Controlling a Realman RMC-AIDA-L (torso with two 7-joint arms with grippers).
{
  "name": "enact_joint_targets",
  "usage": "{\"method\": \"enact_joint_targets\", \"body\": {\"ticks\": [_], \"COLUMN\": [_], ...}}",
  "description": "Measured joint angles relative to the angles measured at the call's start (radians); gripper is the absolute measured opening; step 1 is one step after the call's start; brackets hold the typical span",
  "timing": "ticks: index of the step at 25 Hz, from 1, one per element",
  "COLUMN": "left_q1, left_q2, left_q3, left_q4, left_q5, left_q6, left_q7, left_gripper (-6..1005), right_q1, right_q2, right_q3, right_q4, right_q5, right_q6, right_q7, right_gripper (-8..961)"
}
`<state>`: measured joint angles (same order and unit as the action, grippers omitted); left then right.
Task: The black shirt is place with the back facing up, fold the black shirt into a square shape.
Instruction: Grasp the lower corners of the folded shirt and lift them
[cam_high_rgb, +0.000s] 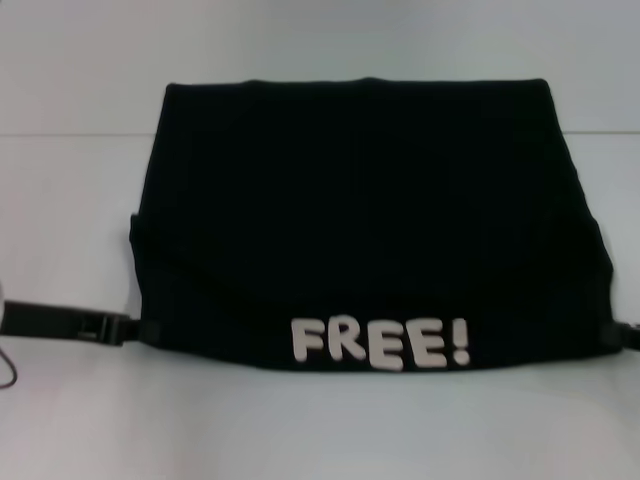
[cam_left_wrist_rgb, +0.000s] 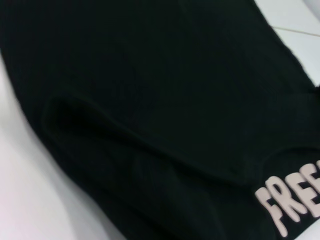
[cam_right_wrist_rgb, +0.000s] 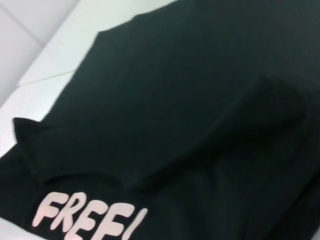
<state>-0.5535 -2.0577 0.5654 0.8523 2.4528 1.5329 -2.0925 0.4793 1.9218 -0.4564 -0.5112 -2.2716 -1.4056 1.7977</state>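
The black shirt (cam_high_rgb: 360, 220) lies folded mid-table (cam_high_rgb: 70, 420), each end effector at a near corner, grip state untellable; an uneven pull would likely skew the square.

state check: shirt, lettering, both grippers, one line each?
black shirt: folded into a broad, flat sheet on the white table, layers overlapping, not yet square.
FREE! lettering: facing up, along the near edge.
left gripper: low at the shirt's left near corner, at the cloth edge.
right gripper: only just in view at the shirt's right near corner.
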Motion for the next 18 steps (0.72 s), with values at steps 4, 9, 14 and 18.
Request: {"method": "enact_joint_targets", "body": {"ticks": [4, 9, 14, 18], "left_q1": [0.022, 0.057, 0.1, 0.131], "left_q2": [0.005, 0.019, 0.024, 0.022], "left_q3": [-0.055, -0.131, -0.186, -0.198], "left_q4": [0.007, 0.009, 0.01, 0.01], "left_q5": [0.0, 0.006, 0.009, 0.01], "left_q6": [0.119, 0.238, 0.334, 0.364], "left_q7": [0.037, 0.098, 0.162, 0.176], "left_gripper": [2, 1, 2, 2], "right_q1": [-0.055, -0.104, -0.145, -0.174], "right_q2": [-0.013, -0.025, -0.035, -0.037], "right_q3": [0.043, 0.053, 0.055, 0.052], "right_q4": [-0.016, -0.018, -0.019, -0.02], "right_q5": [0.0, -0.005, -0.007, -0.013], "right_q6": [-0.105, -0.174, -0.225, -0.271], "right_q7": [-0.092, -0.142, -0.187, -0.219], "right_gripper": [42, 41, 41, 41]}}
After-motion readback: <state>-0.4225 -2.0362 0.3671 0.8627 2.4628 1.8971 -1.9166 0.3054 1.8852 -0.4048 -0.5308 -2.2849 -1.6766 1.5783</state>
